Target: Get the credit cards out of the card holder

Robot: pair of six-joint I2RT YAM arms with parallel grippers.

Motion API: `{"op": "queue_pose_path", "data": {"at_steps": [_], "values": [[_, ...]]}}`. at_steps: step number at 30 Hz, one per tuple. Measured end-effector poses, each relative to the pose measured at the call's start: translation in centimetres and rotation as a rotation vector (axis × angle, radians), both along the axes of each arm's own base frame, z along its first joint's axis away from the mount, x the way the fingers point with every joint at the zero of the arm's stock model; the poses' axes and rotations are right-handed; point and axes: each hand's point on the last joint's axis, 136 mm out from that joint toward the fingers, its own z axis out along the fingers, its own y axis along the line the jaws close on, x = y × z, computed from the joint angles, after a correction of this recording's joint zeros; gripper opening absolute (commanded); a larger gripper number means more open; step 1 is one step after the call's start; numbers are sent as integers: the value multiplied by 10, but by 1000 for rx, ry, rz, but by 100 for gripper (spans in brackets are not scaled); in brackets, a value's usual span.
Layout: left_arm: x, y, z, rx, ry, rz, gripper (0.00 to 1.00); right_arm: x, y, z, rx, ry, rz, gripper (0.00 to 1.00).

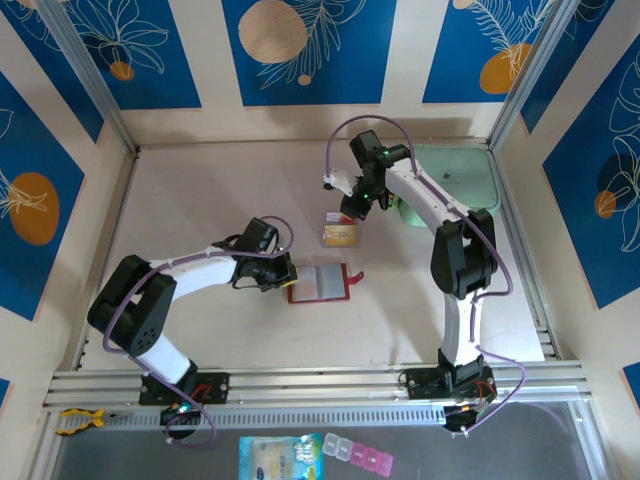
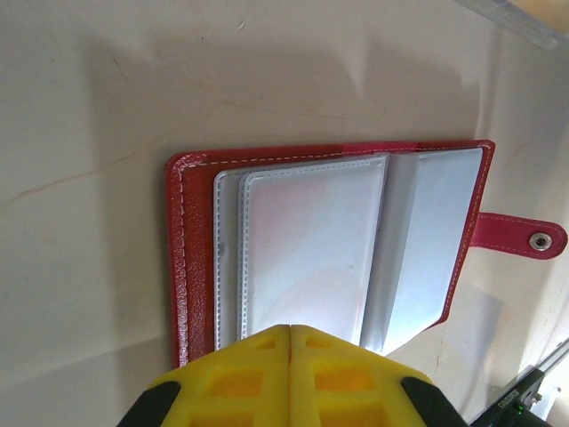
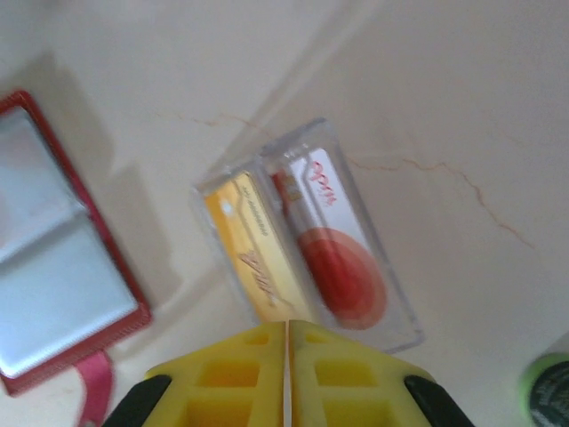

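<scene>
Seen from above, my two arms reach over a pale cream table [image 1: 200, 190] with faint hairline cracks, fenced by metal rails and backed by cream walls with blue panels showing white leaf outlines and orange discs. The card holder [image 1: 322, 283] lies open and flat near the middle of the table, with my left gripper [image 1: 283, 272] at its left edge. The credit cards [image 1: 340, 235] rest on the table just beyond it, apart from it, under my right gripper [image 1: 352, 210]. A mint green case [image 1: 460, 175] sits at the far right. From my left wrist, my yellow left gripper [image 2: 291, 331] has its fingers pressed tightly together over the near edge of the card holder [image 2: 191, 267]. I cannot tell whether they pinch anything. Its greyish clear pockets look bare, and its snap tab [image 2: 520, 238] sticks out to the right. From my right wrist, my right gripper [image 3: 287, 325] is nearly closed, with a thin gap between its fingers, poised at the near end of the credit cards [image 3: 307, 245]. One is tan-gold and one is white with a red disc, side by side within a clear plastic edge. Both carry script, red on the white card, too blurred to read. The card holder [image 3: 62, 267] lies open to the left.
</scene>
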Motion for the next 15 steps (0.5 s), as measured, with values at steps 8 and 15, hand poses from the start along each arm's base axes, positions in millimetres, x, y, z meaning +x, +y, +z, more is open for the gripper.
{"op": "queue_pose_path", "data": {"at_steps": [8,15], "values": [[1,0,0,-3,-4,1,6,-33,9,-5,179,77,-339,3],[-1,2,-4,2,2,3,6,-34,1,-7,288,171,-686,0]]}}
